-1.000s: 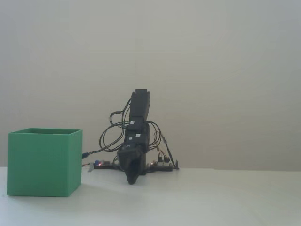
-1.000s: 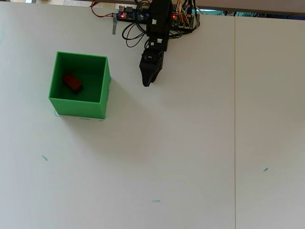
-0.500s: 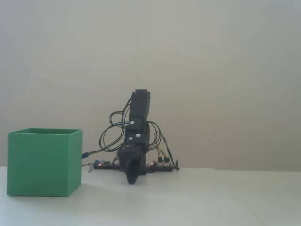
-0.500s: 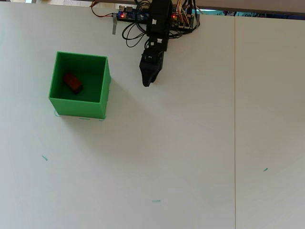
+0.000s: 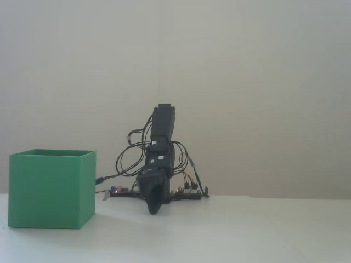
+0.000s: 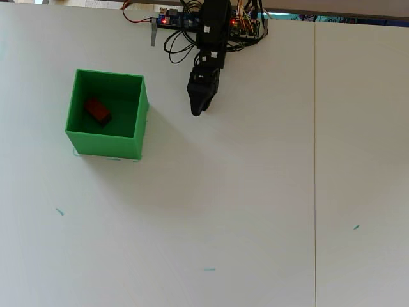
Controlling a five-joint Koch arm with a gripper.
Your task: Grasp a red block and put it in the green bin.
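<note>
The red block [image 6: 97, 110] lies on the floor of the green bin [image 6: 137, 115], toward its left side in the overhead view. In the fixed view the bin [image 5: 50, 189] stands at the left and its walls hide the block. My gripper [image 6: 197, 110] hangs folded down close to the arm's base, to the right of the bin and apart from it, with its jaws together and nothing between them. In the fixed view the gripper [image 5: 153, 210] points down at the table.
A circuit board with wires [image 6: 182, 20] lies at the arm's base along the table's far edge. A seam [image 6: 314, 160] runs down the white table at the right. Small teal marks [image 6: 209, 269] dot the surface.
</note>
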